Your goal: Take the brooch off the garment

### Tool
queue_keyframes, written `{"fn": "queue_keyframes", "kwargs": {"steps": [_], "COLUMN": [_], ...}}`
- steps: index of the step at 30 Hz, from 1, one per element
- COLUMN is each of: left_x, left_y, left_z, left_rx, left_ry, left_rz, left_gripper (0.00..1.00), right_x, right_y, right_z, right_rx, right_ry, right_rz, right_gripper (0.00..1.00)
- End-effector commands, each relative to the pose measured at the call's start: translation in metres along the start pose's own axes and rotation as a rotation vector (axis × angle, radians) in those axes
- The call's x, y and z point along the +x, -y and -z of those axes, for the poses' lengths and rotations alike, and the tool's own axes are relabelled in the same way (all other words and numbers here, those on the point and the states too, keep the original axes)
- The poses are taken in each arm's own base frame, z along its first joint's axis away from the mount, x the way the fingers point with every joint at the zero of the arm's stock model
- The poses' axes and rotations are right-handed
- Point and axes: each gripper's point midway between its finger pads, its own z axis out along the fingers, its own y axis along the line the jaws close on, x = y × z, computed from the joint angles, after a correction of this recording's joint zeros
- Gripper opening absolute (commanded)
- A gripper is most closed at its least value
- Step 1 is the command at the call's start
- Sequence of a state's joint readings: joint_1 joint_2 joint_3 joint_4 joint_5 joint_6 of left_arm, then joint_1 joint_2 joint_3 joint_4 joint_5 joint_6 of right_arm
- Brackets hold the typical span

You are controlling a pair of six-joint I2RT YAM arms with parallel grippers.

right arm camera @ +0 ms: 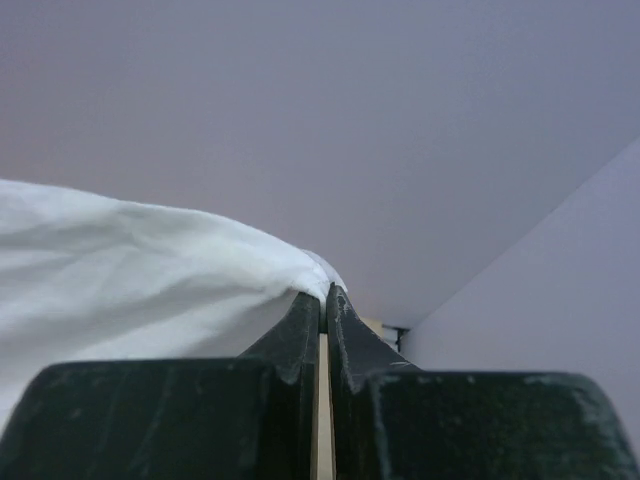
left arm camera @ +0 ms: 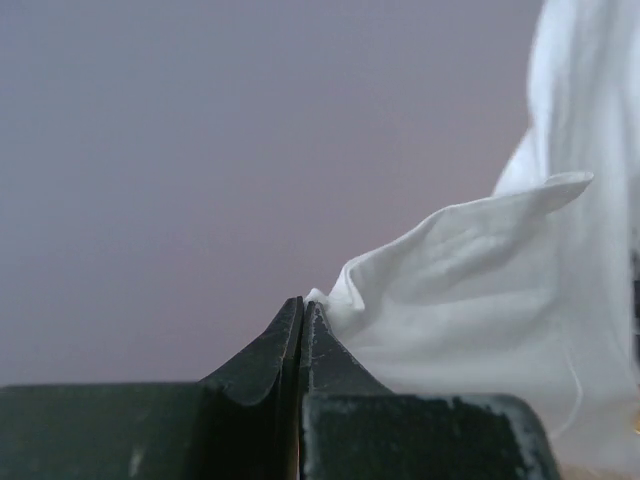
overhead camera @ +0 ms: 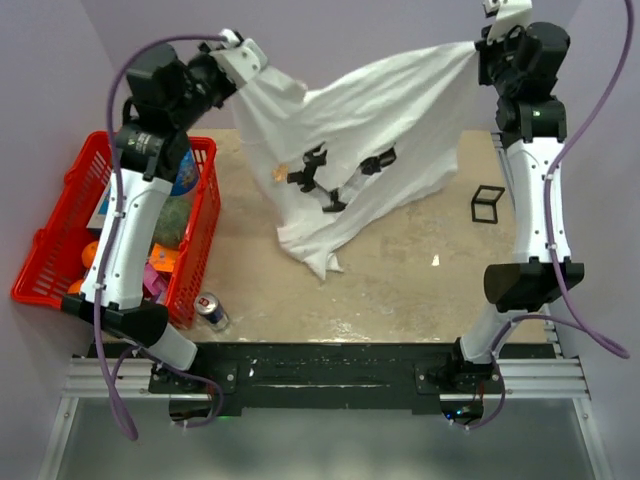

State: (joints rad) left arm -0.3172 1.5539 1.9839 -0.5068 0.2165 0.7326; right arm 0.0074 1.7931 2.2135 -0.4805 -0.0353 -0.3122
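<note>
White cloth hangs stretched between the two arms: the shirt (overhead camera: 385, 115) is held up by two upper corners, its top edge running from the far left to the far right, while its lower folds sag and a crumpled tip reaches the table (overhead camera: 420, 285) near the middle. The left gripper (overhead camera: 258, 78) is clenched on the shirt's left corner; in the left wrist view its fingers are pressed together with a pinch of white fabric caught at the tips and the rest of the cloth billowing off to the right. The right gripper (overhead camera: 478, 52) is clamped on the right corner in the same way, and the right wrist view shows its fingers closed with cloth bunched against the left one. The brooch (overhead camera: 281, 171), a tiny tan-orange spot, sits on the hanging front of the shirt, on its left part, below the left gripper and just left of the black print (overhead camera: 335, 178). A red basket (overhead camera: 45, 250) stands at the left side of the table, partly behind the left arm, filled with mixed items. A can (overhead camera: 211, 312) stands just beside the basket's near right corner. A small black wire frame (overhead camera: 488, 203) rests on the table at the right, close to the right arm and apart from the shirt.
</note>
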Motion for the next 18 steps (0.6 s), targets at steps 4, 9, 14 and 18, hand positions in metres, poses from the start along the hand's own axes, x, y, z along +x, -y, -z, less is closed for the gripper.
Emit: {"fn": "queue_keyframes", "kwargs": {"steps": [4, 9, 14, 18], "left_x": [-0.087, -0.133, -0.166, -0.195], "left_y": [-0.109, -0.14, -0.153, -0.15], "left_z": [0.06, 0.107, 0.147, 0.178], "left_rx": [-0.357, -0.484, -0.572, -0.621], "left_ry": [0.176, 0.283, 0.352, 0.403], "left_rz": [-0.077, -0.161, -0.228, -0.281], "left_gripper": [0.0, 0.0, 0.0, 0.0], "right_x": [-0.109, -0.139, -0.159, -0.166], "right_y": [0.021, 0.024, 0.03, 0.026], "right_z": [0.086, 0.144, 0.214, 0.251], "right_rx": [0.042, 0.044, 0.077, 0.058], "right_ry": [0.279, 0.365, 0.44, 0.464], "right_rz": [0.123, 0.153, 0.147, 0.121], "right_gripper": [0.0, 0.0, 0.0, 0.0]}}
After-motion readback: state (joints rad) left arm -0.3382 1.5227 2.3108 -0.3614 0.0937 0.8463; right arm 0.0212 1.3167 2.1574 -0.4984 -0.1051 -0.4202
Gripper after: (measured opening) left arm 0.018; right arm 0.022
